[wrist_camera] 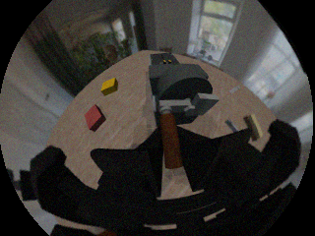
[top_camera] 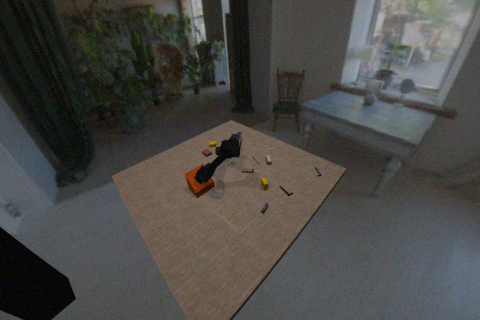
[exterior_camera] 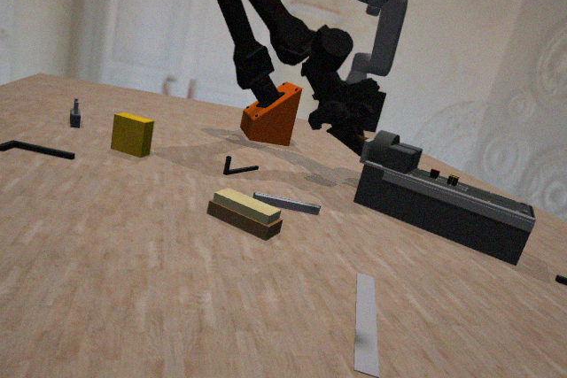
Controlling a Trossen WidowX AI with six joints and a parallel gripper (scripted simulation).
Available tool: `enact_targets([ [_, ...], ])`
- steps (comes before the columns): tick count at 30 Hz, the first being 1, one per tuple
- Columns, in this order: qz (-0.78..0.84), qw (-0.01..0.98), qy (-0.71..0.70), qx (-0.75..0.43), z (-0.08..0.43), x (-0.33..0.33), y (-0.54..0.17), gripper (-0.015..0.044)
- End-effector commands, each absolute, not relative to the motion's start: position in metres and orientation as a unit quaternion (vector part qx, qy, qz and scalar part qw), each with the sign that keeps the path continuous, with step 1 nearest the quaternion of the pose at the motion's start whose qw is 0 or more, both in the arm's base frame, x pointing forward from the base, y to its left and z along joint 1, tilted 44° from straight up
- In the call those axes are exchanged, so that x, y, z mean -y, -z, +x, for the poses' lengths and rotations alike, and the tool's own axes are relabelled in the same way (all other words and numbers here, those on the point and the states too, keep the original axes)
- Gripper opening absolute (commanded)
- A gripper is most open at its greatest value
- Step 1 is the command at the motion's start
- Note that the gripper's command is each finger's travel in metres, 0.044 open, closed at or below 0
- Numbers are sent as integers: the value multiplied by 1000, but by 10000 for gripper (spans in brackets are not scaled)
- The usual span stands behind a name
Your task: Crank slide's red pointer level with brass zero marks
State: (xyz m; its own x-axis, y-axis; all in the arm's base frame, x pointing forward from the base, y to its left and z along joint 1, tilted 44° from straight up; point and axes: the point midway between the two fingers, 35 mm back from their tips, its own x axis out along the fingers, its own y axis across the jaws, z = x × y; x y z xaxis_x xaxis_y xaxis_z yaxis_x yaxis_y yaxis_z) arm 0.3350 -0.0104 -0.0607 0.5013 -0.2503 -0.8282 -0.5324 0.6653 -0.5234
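Observation:
The machine (exterior_camera: 439,218) is a long dark grey box with a rounded housing at its crank end. Its small red pointer (exterior_camera: 434,173) stands on the top, a short way to the crank side of the two brass zero marks (exterior_camera: 453,179) (wrist_camera: 167,62), not level with them. In the wrist view the grey crank arm (wrist_camera: 178,104) reaches sideways in front of the housing, and the brown handle (wrist_camera: 170,140) points toward the camera. My gripper (wrist_camera: 165,128) is shut on the handle. The red pointer is not visible in the wrist view. The arm mostly hides the machine in the top view.
A red block (top_camera: 206,152) (wrist_camera: 94,118) and a yellow block (top_camera: 212,144) (wrist_camera: 109,87) lie left of the machine in the wrist view. On the other side are a cream-and-brown block (exterior_camera: 244,211) and a grey bar (exterior_camera: 286,203).

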Motion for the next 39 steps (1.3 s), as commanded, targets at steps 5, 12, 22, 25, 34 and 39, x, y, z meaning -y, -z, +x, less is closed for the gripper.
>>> enact_targets([
  [5, -397, 767, -93, -496, 333, 21, 71, 0],
  [12, -398, 767, -92, -496, 335, 32, 75, 0],
  [22, -398, 766, -92, -496, 339, 44, 76, 0],
  [25, -398, 766, -92, -496, 340, 46, 75, 0],
  [34, -398, 766, -92, -496, 343, 51, 73, 0],
  [39, -398, 766, -92, -496, 345, 53, 72, 0],
])
